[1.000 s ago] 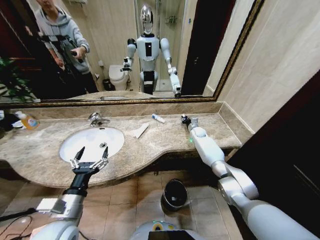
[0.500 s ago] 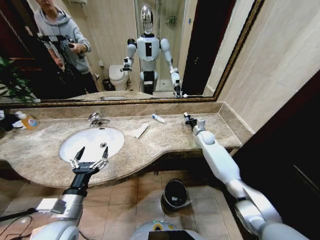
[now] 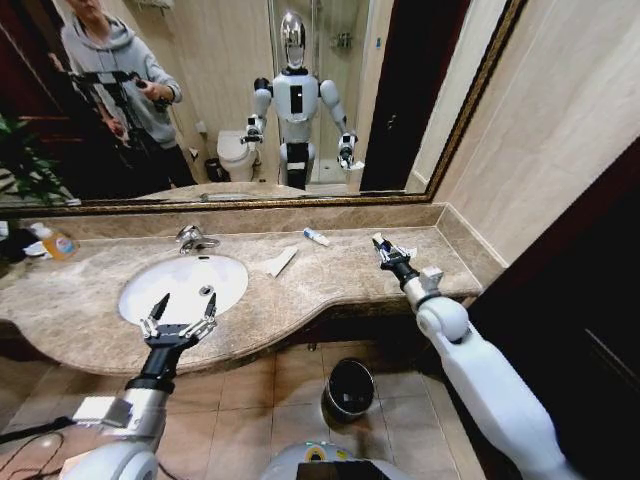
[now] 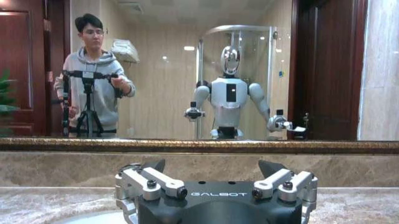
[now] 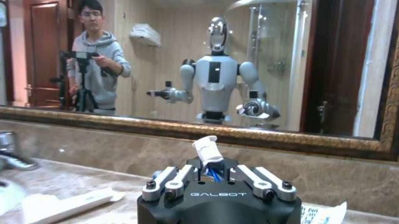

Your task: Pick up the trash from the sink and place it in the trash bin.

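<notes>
Beige marble forms the bench [image 3: 300, 290], backed by a long mirror. At its far left a yellow-orange soap bottle [image 3: 55, 241] is seen, which is no part of the litter. Next comes the white oval sink [image 3: 183, 285], with the chrome faucet [image 3: 192, 237] behind it. The left gripper [image 3: 178, 325] is held over the sink's near rim, its fingers [image 4: 145, 176] spread wide and nothing between them. Just beyond the sink's right edge a folded white paper [image 3: 280, 262] lies flat on the bench, its long axis slanting away from the basin. Farther along, near the back wall, a small white tube with blue marks [image 3: 316, 236] lies on the marble, well apart from either gripper. On the right, the right gripper [image 3: 386, 251] is raised above the bench end, its fingers [image 5: 167, 179] closed on a small white sachet with blue print [image 5: 208, 154] that stands up between them. Another printed white piece [image 5: 323, 214] is held in the same gripper, sticking out at its right side. The black trash bin [image 3: 350, 388] stands on the floor below the bench edge, down and to the left of the held sachet, so the right arm is judged to be the nearer one for the drop.
</notes>
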Robot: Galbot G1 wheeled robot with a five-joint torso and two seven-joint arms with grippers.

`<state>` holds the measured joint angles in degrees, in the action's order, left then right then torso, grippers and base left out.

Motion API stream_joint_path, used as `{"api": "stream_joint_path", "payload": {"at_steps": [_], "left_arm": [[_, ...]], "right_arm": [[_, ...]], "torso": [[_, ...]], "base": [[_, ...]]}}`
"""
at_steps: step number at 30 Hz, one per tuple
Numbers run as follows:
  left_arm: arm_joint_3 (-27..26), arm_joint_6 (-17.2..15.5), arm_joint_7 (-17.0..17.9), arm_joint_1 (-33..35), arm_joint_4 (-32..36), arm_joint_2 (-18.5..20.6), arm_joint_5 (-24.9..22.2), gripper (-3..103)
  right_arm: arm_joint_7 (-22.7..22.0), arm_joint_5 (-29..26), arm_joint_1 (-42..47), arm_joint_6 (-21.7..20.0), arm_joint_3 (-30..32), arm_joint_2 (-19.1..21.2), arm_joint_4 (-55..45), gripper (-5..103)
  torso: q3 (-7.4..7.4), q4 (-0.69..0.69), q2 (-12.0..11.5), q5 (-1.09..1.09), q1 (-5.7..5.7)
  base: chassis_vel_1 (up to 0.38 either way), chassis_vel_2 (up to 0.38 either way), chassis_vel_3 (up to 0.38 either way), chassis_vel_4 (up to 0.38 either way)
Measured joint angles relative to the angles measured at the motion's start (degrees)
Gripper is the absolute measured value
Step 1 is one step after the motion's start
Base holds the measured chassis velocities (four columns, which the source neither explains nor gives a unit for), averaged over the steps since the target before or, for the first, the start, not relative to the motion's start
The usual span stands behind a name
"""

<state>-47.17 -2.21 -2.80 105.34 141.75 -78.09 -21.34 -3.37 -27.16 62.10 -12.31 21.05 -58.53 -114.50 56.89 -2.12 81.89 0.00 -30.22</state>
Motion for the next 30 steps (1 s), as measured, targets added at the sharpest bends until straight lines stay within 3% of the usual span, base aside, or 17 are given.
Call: {"api": "stream_joint_path", "payload": {"at_steps": [7, 11, 16, 23, 30], "left_arm": [[0.0, 0.0, 0.0, 0.0, 0.0, 0.0, 0.0, 100], [0.0, 0.0, 0.0, 0.0, 0.0, 0.0, 0.0, 100], [0.0, 0.0, 0.0, 0.0, 0.0, 0.0, 0.0, 100], [0.0, 0.0, 0.0, 0.0, 0.0, 0.0, 0.0, 100], [0.0, 0.0, 0.0, 0.0, 0.0, 0.0, 0.0, 100]], "right_arm": [[0.3, 2.5, 11.9, 1.8, 4.5, -1.1, -4.9, 21], [0.6, 6.1, 20.5, 5.2, 6.9, -3.6, -5.7, 21], [1.2, 7.7, 24.2, 7.1, 7.6, -5.0, -4.9, 21], [3.6, 11.3, 30.8, 14.0, 8.2, -6.7, 2.0, 21], [5.0, 13.5, 29.6, 16.9, 5.0, -8.3, 15.2, 21]], "torso": [[0.0, 0.02, 0.0, 0.0, 0.0], [0.0, 0.02, 0.0, 0.0, 0.0], [0.0, 0.01, 0.0, 0.0, 0.0], [0.0, 0.02, 0.0, 0.0, 0.0], [0.01, 0.01, 0.0, 0.01, 0.0]], "base": [[0.0, 0.0, 0.0, 0.0], [0.0, 0.0, 0.0, 0.0], [0.0, 0.0, 0.0, 0.0], [0.0, 0.0, 0.0, 0.0], [0.0, 0.0, 0.0, 0.0]]}}
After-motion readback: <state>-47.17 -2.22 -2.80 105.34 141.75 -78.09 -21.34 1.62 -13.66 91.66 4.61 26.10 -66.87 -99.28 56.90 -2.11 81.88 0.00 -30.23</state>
